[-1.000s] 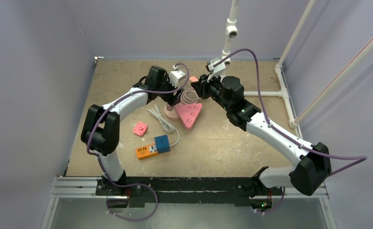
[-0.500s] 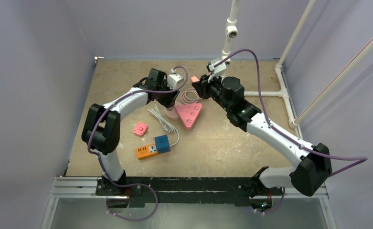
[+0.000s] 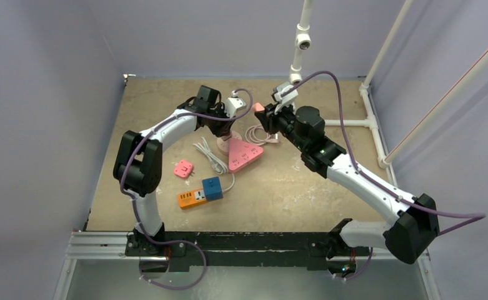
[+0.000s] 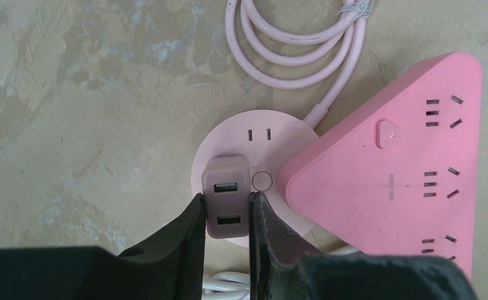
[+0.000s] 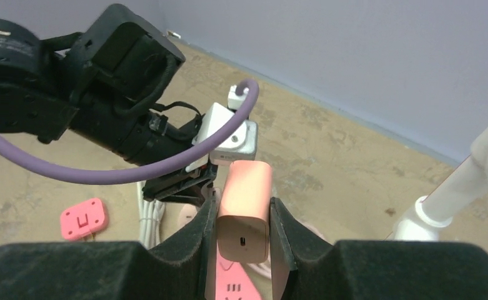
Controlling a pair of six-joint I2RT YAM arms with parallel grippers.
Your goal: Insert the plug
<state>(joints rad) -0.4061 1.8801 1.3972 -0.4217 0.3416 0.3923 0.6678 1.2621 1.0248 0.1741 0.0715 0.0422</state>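
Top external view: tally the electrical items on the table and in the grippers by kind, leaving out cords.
Power strips and hubs: 3 (pink triangular strip, round pink hub, orange strip)
Chargers and adapters: 4 (blue cube adapter, flat pink adapter, two-port USB charger in left gripper, pink charger in right gripper)
Total: 7

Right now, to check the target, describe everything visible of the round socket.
The round socket is a pale pink, plastic-looking disc flat on the table, with a two-slot outlet at its far side and a round button at centre. A charger held by the left end effector sits over its near half; the triangular strip covers its right edge.
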